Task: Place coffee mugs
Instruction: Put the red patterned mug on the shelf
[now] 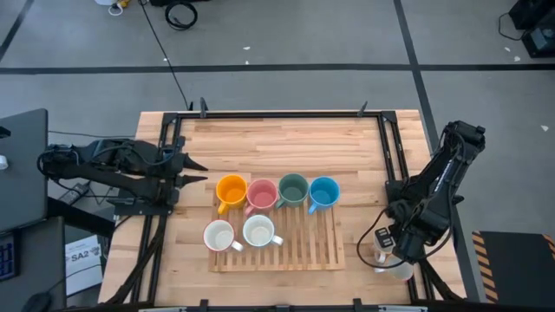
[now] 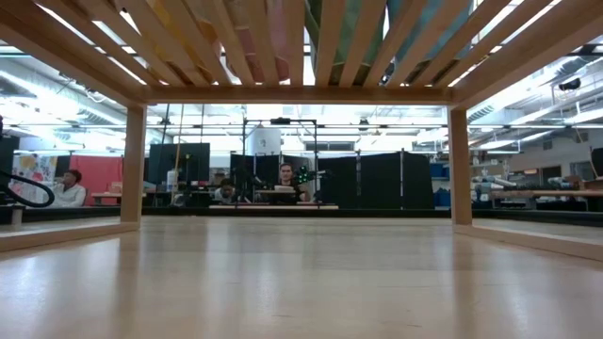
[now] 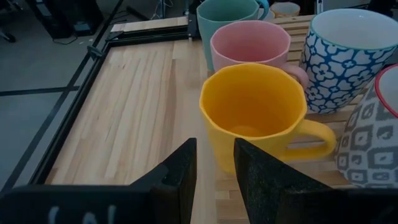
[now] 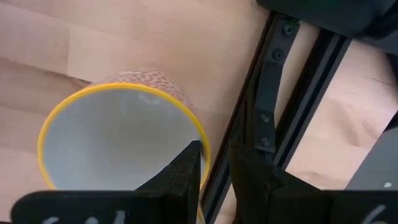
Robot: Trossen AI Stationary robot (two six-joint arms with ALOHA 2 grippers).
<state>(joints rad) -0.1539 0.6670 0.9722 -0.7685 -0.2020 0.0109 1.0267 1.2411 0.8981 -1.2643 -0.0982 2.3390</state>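
Six mugs stand on a slatted wooden rack (image 1: 295,251): orange (image 1: 231,191), pink (image 1: 262,194), green (image 1: 293,189) and blue (image 1: 323,192) in the far row, two white ones (image 1: 219,236) (image 1: 259,231) in the near row. My left gripper (image 1: 206,172) is narrowly open and empty, slanting down, just left of the orange mug (image 3: 255,118). My right gripper (image 1: 395,258) is at the table's near right, part open around the wall of a white mug with a yellow rim (image 4: 118,143). The low view shows no gripper. My right gripper is astride the yellow-rimmed mug's wall at the rim (image 4: 203,148), not yet gripping it, one finger (image 4: 186,171) inside the mug and one (image 4: 249,174) outside. The fingers come from above, pointing down. The mug is upright, mouth up; whether it stands on the table, I cannot tell.
A black metal frame rail (image 4: 273,106) runs close beside the yellow-rimmed mug, along the table's right side. Another pale thing (image 1: 381,250) lies by the right gripper. The rack's near right part is bare. People sit in the room beyond the table (image 2: 283,184).
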